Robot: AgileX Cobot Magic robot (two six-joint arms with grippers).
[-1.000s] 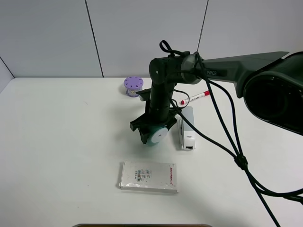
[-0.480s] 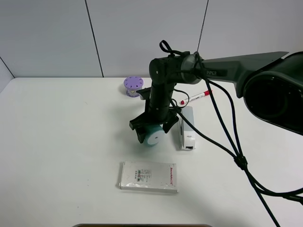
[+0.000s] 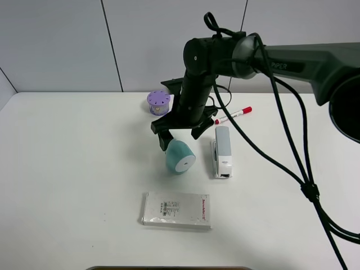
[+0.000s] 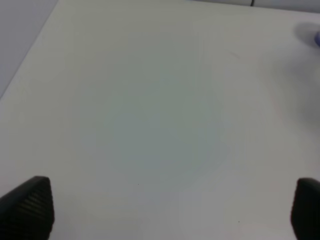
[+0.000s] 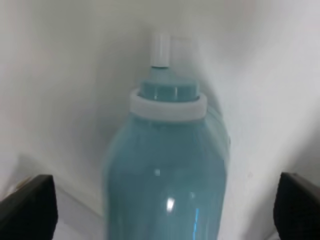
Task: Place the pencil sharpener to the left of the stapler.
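The right arm reaches in from the right, its wrist angled down, the right gripper [image 3: 180, 134] spread wide above the pencil sharpener [image 3: 179, 157], which lies free on the table [image 3: 73, 169] just left of the stapler [image 3: 222, 151].

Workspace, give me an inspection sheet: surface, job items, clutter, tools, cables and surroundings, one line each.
Surface: white table, no marks or spills seen.
Sharpener: teal, lying on its side on the table, white round face toward the camera, just left of the stapler, a small gap between them.
Stapler: grey and white, lying flat, pointing away from the camera.
Clutter: purple cylinder at the back; red-capped marker behind the stapler; flat white packet at the front.
Right tool: open, above the sharpener, holding nothing.
Left tool: open over bare table, empty.
Cables: black bundle hanging off the right arm, above the table.
Surroundings: pale panelled wall; nothing else seen.
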